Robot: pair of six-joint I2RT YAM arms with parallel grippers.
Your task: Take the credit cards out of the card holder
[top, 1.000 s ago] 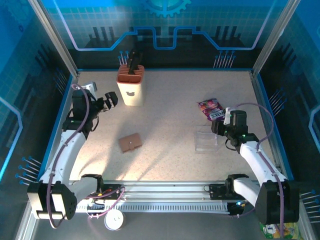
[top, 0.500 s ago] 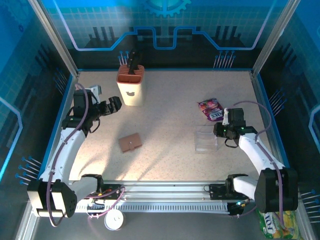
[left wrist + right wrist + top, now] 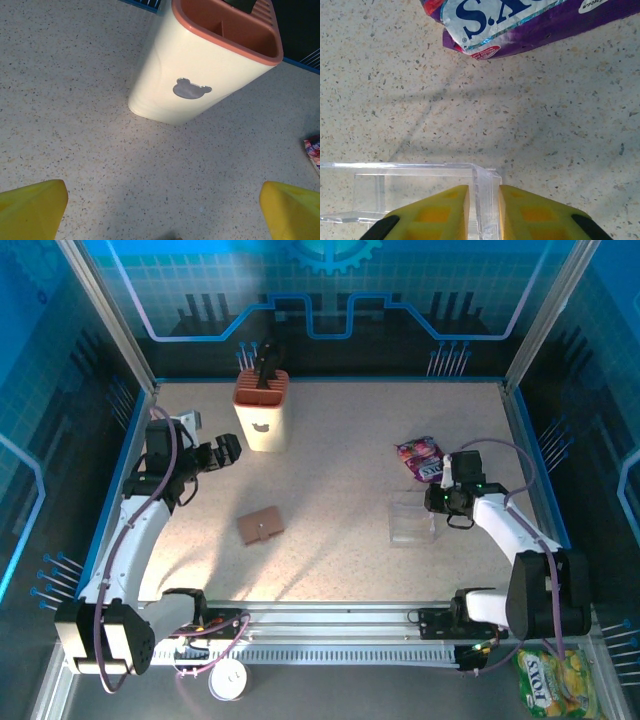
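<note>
Card holder [image 3: 261, 526]: folded shut, flat on the table [image 3: 340, 450], well apart from both grippers.
Credit cards: judged to be inside it; none removed, so you have the whole task ahead.
Left gripper [image 3: 165, 205]: jaws wide apart, empty, facing the cream pot [image 3: 190, 85].
Right gripper [image 3: 484, 200]: closing on the clear tray [image 3: 395, 164] wall, near the purple packet [image 3: 530, 25].

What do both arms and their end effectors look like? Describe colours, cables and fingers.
The left arm and right arm have white links, black joints and black bases. A thin purplish cable loops along each. The left end effector and right end effector carry blunt yellow fingers, black at the roots on the right.
</note>
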